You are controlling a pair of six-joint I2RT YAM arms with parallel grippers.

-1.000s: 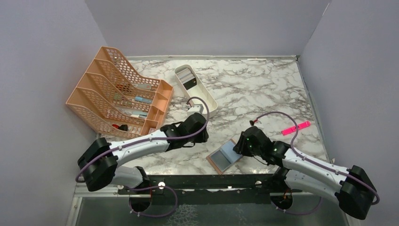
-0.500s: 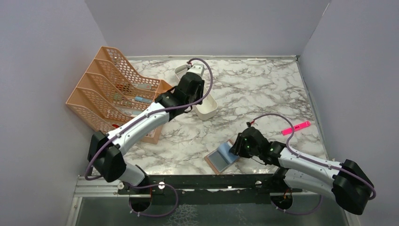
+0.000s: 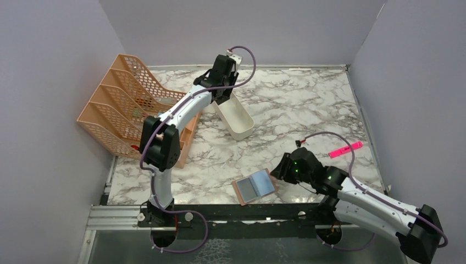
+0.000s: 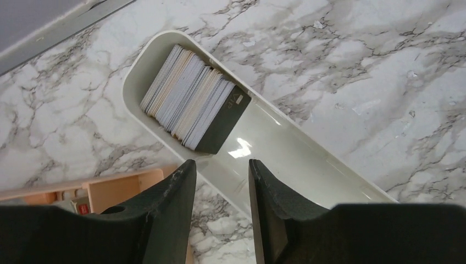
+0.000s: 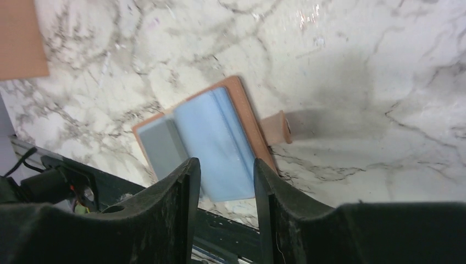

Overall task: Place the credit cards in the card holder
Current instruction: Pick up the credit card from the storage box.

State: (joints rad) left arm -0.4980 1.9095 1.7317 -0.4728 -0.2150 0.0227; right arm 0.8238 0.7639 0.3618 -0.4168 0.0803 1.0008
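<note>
The tan-brown card holder (image 3: 237, 191) lies open at the table's near edge, with a light blue card (image 3: 264, 182) and a grey card (image 3: 247, 188) lying on it. In the right wrist view the holder (image 5: 246, 113), blue card (image 5: 214, 140) and grey card (image 5: 158, 146) lie just beyond my right gripper (image 5: 222, 165), which is open and empty. In the top view the right gripper (image 3: 281, 168) is at the holder's right end. A stack of credit cards (image 4: 189, 102) stands in the far end of the white tray (image 4: 308, 159). My left gripper (image 4: 220, 168) hovers open and empty above the tray.
The orange mesh file rack (image 3: 129, 107) stands at the left, near the tray (image 3: 237, 118). A pink highlighter (image 3: 346, 149) lies at the right. The holder's snap tab (image 5: 277, 127) sticks out to the right. A black rail (image 3: 231, 212) runs along the near edge. Walls enclose three sides.
My left arm has swung from the middle of the table out to the far end of the tray. The holder has shifted a little left; my right gripper has drawn slightly back from it.
</note>
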